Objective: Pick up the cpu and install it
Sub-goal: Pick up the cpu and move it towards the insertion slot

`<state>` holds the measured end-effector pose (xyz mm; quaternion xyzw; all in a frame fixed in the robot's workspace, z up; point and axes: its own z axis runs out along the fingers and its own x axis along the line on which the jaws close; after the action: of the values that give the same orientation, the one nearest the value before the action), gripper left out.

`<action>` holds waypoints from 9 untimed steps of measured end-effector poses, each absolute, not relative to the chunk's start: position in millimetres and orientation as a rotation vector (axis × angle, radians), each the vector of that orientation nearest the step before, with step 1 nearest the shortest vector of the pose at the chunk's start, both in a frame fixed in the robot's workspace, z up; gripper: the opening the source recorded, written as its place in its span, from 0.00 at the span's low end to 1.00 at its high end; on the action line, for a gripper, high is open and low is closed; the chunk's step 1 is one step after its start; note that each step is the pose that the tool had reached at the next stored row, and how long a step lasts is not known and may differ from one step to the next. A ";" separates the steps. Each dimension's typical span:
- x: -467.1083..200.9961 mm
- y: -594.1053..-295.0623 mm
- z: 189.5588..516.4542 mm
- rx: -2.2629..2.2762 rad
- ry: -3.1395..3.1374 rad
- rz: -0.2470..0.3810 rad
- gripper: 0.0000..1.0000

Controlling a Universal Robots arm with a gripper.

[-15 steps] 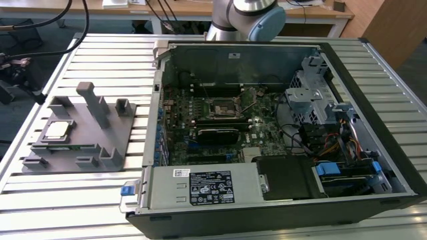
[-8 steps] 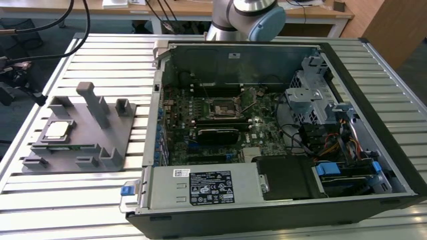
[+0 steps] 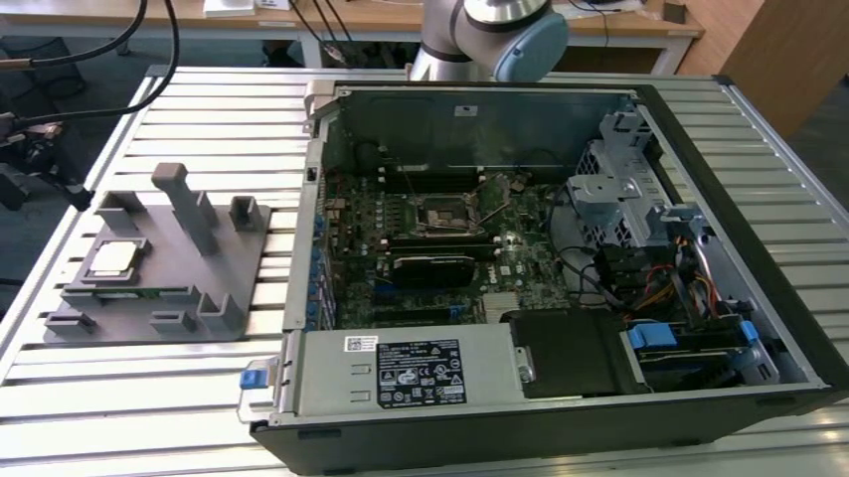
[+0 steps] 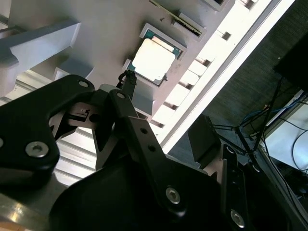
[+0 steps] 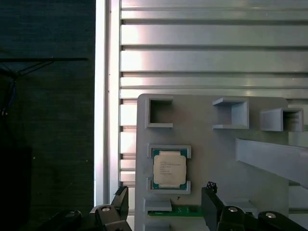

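The cpu [image 3: 113, 260] is a small square chip with a shiny metal top. It lies flat in a pocket of the grey fixture block [image 3: 219, 283] on the slatted table, at the exterior view's left. Both wrist views look down on the cpu [image 5: 169, 167] [image 4: 154, 60] in its pocket. My gripper [image 5: 165, 199] hangs above the fixture, open, with one black finger [image 5: 120, 202] on each side of the chip's line and nothing held. The motherboard's black square socket [image 3: 442, 211] sits inside the open computer case [image 3: 743, 199].
Upright posts and small walls [image 3: 186, 204] rise from the fixture beside the chip. A green memory stick [image 5: 175, 211] lies in a slot close to the cpu. The table edge [image 5: 101, 96] and dark floor lie beyond the fixture. Drive cages and cables [image 3: 650, 248] crowd the case's right side.
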<state>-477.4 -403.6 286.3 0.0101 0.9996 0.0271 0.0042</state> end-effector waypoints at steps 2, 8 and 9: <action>-476.4 -403.5 286.1 0.032 3.132 0.085 0.71; -472.5 -403.6 285.0 0.032 3.133 0.085 0.71; -472.5 -403.7 284.8 0.032 3.133 0.085 0.71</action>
<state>-472.5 -403.7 284.8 0.0101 0.9996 0.0270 0.0036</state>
